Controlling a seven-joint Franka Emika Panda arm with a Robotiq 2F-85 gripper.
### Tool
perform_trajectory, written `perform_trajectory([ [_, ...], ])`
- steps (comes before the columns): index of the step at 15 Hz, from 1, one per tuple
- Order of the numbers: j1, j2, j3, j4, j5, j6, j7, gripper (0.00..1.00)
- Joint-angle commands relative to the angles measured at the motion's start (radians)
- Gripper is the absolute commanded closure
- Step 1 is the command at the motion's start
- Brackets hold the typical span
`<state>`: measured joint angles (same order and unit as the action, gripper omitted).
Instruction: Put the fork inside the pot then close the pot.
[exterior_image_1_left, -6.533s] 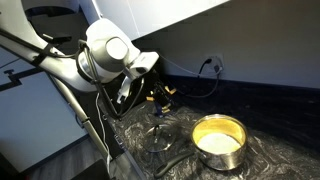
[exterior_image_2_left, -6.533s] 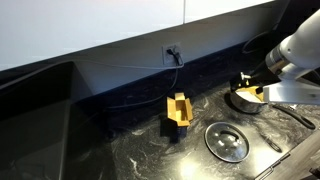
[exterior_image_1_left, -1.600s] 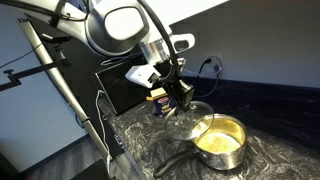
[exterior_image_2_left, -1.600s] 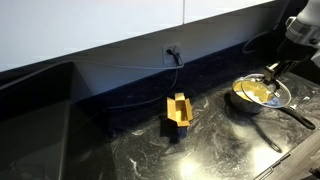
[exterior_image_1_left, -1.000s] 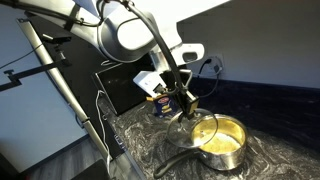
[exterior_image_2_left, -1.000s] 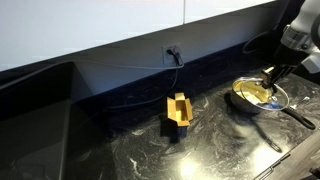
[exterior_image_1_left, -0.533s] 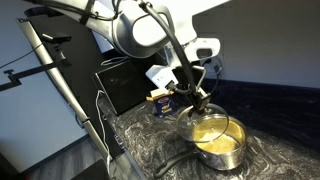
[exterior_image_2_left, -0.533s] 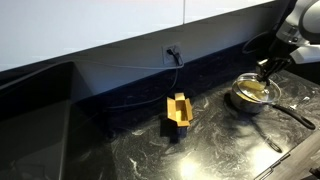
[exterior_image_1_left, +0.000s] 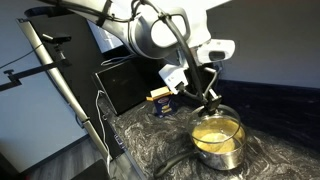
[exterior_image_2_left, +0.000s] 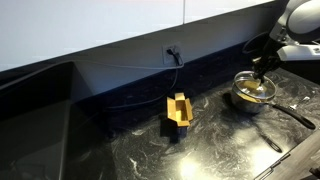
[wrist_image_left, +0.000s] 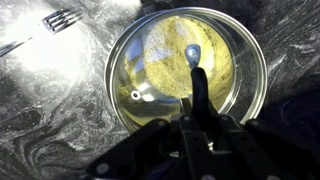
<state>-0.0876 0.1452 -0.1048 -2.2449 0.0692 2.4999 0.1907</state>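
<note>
— What do the cameras out in the room give you?

— In an exterior view the black robot gripper (exterior_image_1_left: 211, 101) hangs right above the round shiny steel pot with the pale yellow inside (exterior_image_1_left: 220, 146). The pot stands on the dark marbled countertop (exterior_image_1_left: 140, 150), and its long black handle runs off to the near left.

— And from the other side?

— In an exterior view the pot sits at the far right of the countertop, with its handle reaching to the near right. The gripper (exterior_image_2_left: 262, 68) comes down onto its top. Well apart to the left stands a yellow blocky object (exterior_image_2_left: 178, 110), below a white wall socket (exterior_image_2_left: 172, 52).

— Is the pot covered?

— The wrist view looks straight down through a flat round glass lid with a steel rim (wrist_image_left: 150, 62), and the yellow inside shows through it. The dark fingers (wrist_image_left: 200, 95) are clenched on the lid's black handle. Whether the rim rests on the pot, I cannot tell.

— And the fork?

— The silver metal fork (wrist_image_left: 60, 18) lies on the countertop at the upper left of that view, outside the pot and well apart from it
</note>
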Motion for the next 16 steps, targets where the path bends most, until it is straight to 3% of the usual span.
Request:
perform_trajectory([
  [1,0.001,0.04,-0.007,0.053,0.004,-0.011,0.051,0.96],
  [16,0.013,0.1,-0.02,0.096,-0.013,-0.056,0.123,0.96],
])
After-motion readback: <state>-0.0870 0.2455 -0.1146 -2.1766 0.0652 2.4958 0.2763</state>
